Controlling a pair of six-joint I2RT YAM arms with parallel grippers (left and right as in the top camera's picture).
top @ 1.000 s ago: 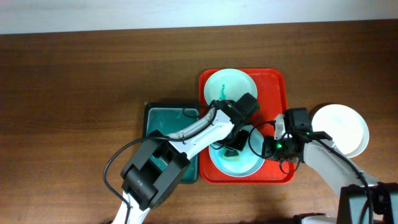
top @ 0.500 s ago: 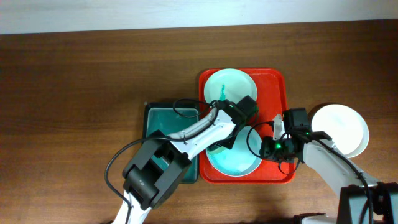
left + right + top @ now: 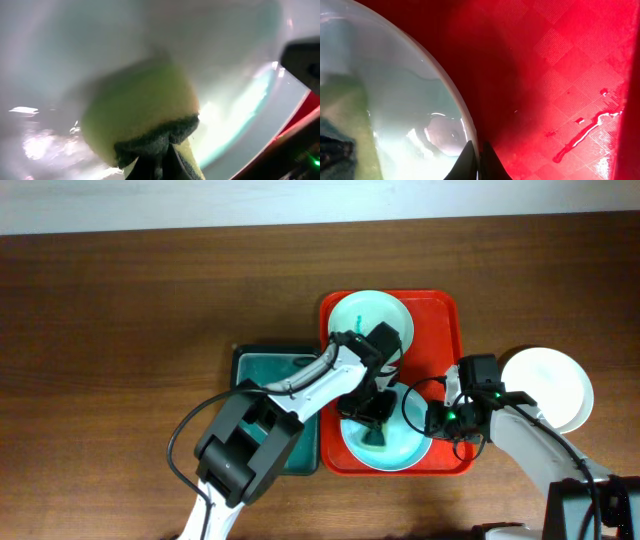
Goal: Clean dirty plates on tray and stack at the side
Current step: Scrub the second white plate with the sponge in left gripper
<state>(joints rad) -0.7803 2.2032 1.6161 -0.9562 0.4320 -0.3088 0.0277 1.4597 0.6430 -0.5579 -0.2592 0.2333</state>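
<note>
The red tray holds two pale mint plates. The far plate shows a small teal smear. My left gripper is shut on a yellow-green sponge with a dark scrub side and presses it into the near plate. My right gripper is shut on that plate's right rim, one finger on each side. A third, white plate lies on the table right of the tray.
A dark green basin with teal water sits left of the tray. Water streaks lie on the tray floor. The brown wooden table stretches to the left.
My left gripper has moved the sponge from the near plate's left part toward its middle. My right gripper has stayed on the rim.
</note>
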